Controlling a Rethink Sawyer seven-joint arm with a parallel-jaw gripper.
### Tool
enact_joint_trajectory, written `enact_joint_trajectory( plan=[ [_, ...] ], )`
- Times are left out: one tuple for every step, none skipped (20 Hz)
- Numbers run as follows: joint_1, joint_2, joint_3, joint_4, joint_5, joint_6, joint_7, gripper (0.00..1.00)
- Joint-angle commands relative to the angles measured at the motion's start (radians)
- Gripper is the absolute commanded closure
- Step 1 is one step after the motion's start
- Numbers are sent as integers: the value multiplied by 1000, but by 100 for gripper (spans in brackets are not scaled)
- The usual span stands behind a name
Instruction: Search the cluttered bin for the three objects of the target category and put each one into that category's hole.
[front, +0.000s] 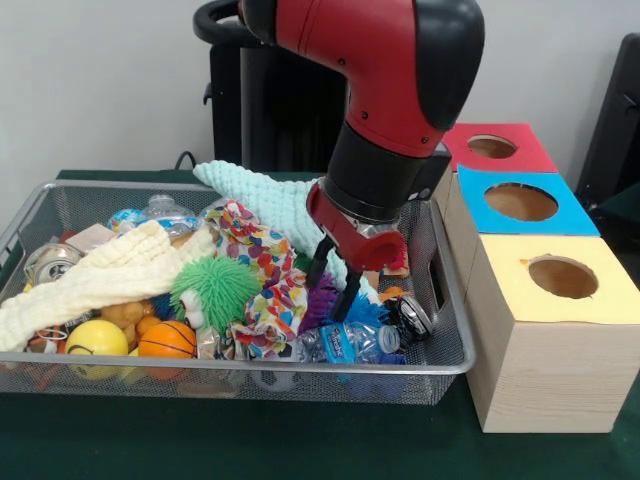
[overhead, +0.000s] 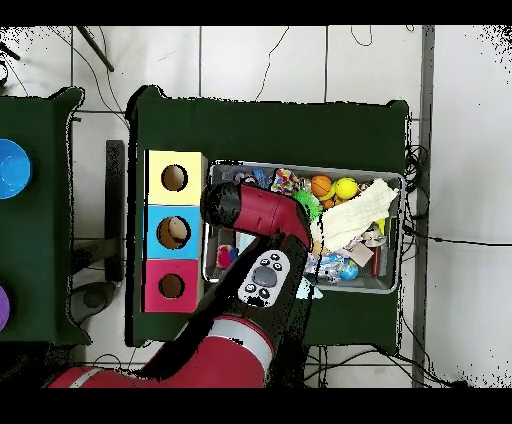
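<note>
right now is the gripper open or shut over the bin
Open: in the front view the gripper has its two black fingers spread apart with a clear gap, hanging over the purple toy in the wire bin, gripping nothing.

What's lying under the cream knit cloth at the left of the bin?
Poking out below the cream cloth: a yellow ball, a small basketball, a green spiky ball and a can. Anything beneath its middle is covered.

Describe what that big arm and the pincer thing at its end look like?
The arm is thick and rounded, with glossy red shells and black joints. Its wrist ends in a red collar carrying the tool, which has two slim black fingers. From overhead, a grey panel with dark buttons sits on the arm.
</note>
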Motion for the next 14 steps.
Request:
enact_joint_trajectory(
  plan=[
    [15, 61, 72, -25, 49, -30, 191, 0],
    [21, 66, 67, -30, 53, -27, 199, 0],
    [25, 71, 63, -35, 56, -25, 202, 0],
    [27, 74, 62, -40, 59, -23, 204, 0],
    [29, 78, 60, -45, 62, -20, 206, 0],
    [32, 81, 57, -49, 65, -18, 209, 0],
    [34, 87, 54, -54, 68, -18, 212, 0],
    [37, 92, 52, -57, 71, -20, 215, 0],
    [38, 98, 51, -61, 74, -23, 217, 0],
    [40, 103, 49, -65, 77, -27, 219, 0],
    [42, 108, 47, -68, 80, -28, 220, 0],
    [42, 112, 46, -73, 82, -28, 220, 0],
    [42, 115, 46, -75, 85, -30, 220, 0],
    [42, 119, 45, -77, 87, -33, 219, 0]
  ],
)
